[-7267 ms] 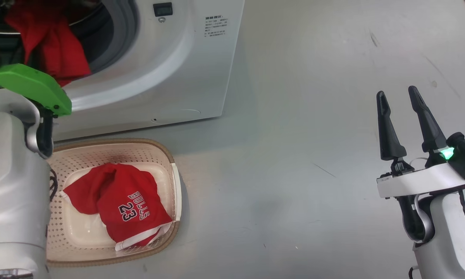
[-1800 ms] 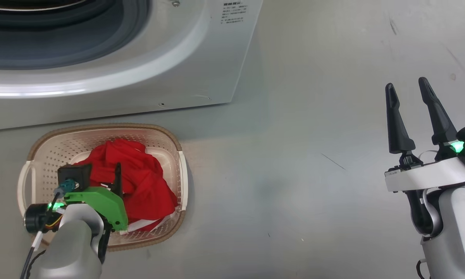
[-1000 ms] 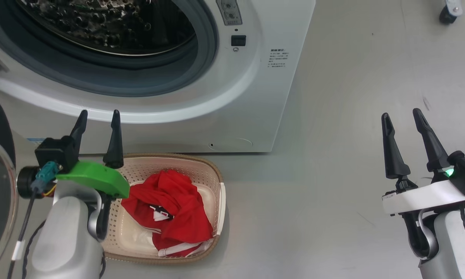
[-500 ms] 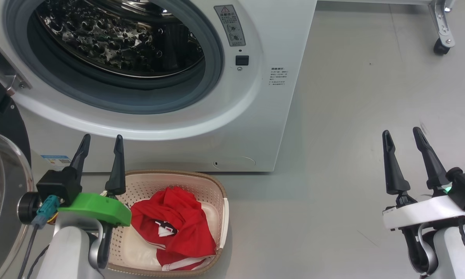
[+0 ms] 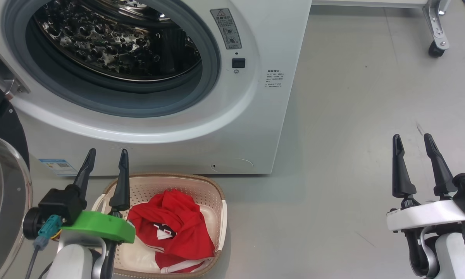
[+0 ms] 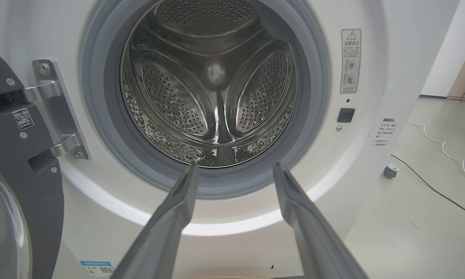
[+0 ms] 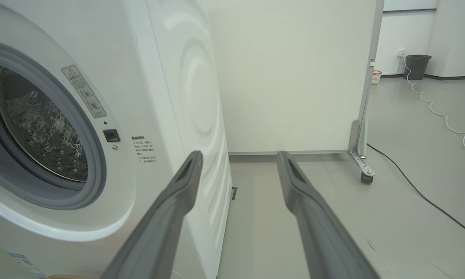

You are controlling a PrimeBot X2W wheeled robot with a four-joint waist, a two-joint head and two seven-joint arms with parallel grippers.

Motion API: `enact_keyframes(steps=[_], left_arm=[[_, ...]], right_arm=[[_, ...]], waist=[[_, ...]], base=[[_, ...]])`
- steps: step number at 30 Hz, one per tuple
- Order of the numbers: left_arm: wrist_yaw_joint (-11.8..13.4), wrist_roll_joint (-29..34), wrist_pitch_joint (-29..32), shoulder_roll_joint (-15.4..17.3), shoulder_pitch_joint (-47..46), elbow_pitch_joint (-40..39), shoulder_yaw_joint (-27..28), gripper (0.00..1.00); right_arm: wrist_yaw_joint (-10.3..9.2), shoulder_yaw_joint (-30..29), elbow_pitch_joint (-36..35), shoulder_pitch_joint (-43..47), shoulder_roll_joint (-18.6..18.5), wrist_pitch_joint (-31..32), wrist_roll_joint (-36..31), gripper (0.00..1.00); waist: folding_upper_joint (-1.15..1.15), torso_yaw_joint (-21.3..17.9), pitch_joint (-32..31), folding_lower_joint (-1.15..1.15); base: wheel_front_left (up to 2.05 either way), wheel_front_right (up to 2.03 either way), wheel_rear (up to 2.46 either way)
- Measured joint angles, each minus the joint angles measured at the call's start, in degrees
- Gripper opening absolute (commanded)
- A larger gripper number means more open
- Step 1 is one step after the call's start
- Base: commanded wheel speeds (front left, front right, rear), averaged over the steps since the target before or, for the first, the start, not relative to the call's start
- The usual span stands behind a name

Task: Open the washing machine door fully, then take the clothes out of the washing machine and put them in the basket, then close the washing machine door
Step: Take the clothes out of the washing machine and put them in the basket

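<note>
Red white-trimmed clothes (image 5: 178,228) lie in the cream perforated plastic basket (image 5: 166,176) just before the big white front-loading washing machine (image 5: 255,128), whose steel drum (image 6: 213,89) looks empty. Its black-rimmed glass door (image 5: 2,128) stands open; I judge only closing is left. My left gripper (image 5: 107,152) and right gripper (image 5: 411,136) have jaws wide apart, empty.

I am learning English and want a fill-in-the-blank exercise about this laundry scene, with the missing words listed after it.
1. The red clothes lie inside the ____.
2. The washing machine door stands ____.
3. The steel drum of the washing machine is ____.
4. The left hand and the right hand hold ____.

Missing words: basket; open; empty; nothing.
</note>
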Motion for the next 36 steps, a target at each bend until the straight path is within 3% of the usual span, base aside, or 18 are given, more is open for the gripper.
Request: enact_keyframes(steps=[36], left_arm=[[2.5, -1.5, 0.0, 0.0, 2.9, -5.2, -3.2, 1.00]], right_arm=[[0.00, 0.0, -0.6, 0.0, 0.6, 0.0, -1.1, 1.00]], waist=[[0.00, 0.0, 0.2, 0.00]], base=[[0.00, 0.00, 0.00]])
